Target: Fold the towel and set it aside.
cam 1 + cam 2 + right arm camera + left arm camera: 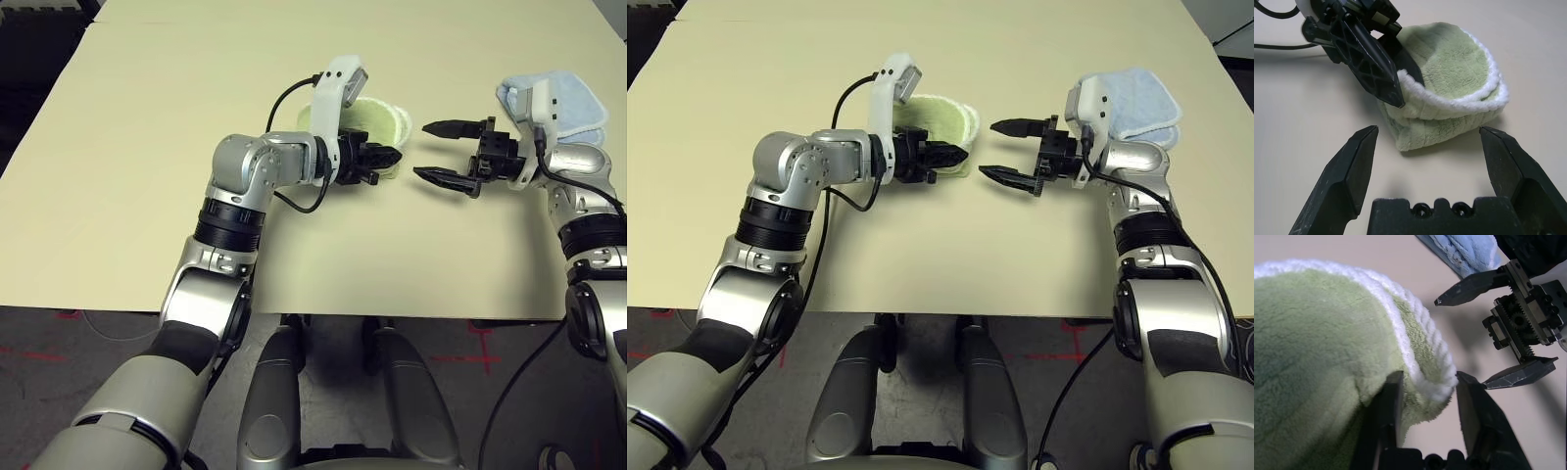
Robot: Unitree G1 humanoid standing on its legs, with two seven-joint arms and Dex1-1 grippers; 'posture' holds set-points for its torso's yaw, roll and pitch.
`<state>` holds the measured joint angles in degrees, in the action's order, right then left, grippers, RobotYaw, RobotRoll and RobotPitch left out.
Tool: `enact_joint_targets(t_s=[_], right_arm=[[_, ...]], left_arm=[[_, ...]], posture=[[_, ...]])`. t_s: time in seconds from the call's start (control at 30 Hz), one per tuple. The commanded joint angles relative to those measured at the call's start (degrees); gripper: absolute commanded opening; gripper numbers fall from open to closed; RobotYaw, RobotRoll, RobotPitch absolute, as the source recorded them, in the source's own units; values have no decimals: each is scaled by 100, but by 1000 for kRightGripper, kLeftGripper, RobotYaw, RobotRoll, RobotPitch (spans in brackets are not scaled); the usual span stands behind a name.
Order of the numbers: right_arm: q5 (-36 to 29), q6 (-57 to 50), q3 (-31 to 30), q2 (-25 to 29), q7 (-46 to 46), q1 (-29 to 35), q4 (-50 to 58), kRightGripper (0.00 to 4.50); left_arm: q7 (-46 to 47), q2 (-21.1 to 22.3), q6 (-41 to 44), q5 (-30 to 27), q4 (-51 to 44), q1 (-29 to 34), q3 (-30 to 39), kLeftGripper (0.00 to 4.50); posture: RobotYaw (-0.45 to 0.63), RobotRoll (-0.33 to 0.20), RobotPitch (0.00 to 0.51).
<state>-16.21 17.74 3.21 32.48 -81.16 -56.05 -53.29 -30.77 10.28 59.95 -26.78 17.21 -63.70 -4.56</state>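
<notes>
Green towel [1449, 73] edge between left claw [1427, 396] fingers.

Head stereo pair high above the table [147, 147]; wrist cameras close, facing each other across the towel [1449, 73].

Silver forearms [250, 171] — black-banded, looped with black cables — end in white wrist housings and black toothed fingers [446, 127].
</notes>
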Motion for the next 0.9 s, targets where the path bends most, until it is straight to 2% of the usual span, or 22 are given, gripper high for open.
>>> enact_joint_targets(t_s=[0.03,0.1,0.13,0.27,0.33,0.47,0.53,0.67,0.77,0.9], right_arm=[[58,18,39,27,-36,-32,19,4500],[71,40,36,17,-29,-52,-27,4500],[81,54,35,12,-26,-66,-53,4500],[118,84,40,9,-36,-128,-138,4500],[140,104,47,24,-57,-183,-212,4500],[75,-77,127,14,-70,-290,-310,4500],[-35,-398,196,0,-89,-361,-308,4500],[-99,-670,271,17,-188,-381,-245,4500],[-50,-616,258,47,-285,-335,-194,4500],[5,-462,187,92,-525,-297,-63,4500]], left_arm=[[-67,65,-164,122,37,-224,23,3602],[-86,117,-120,78,-31,-362,97,4352],[-108,157,-59,33,-91,-438,142,4458],[-228,301,273,-151,-273,-607,287,4458],[-432,507,513,-296,-374,-691,355,4458],[-1417,1146,673,-735,-728,-594,316,4458],[-1891,1404,244,-837,-727,-380,472,4458],[-2744,1967,-1216,-375,-428,119,315,4458],[-3156,2224,-2293,152,-100,483,30,4458],[-3991,2413,-4125,756,455,956,-246,4458]], posture=[[63,0,307],[73,0,304],[73,0,304],[79,0,301],[79,0,301],[82,0,296],[81,0,293],[76,0,296],[72,0,297],[72,0,296]])
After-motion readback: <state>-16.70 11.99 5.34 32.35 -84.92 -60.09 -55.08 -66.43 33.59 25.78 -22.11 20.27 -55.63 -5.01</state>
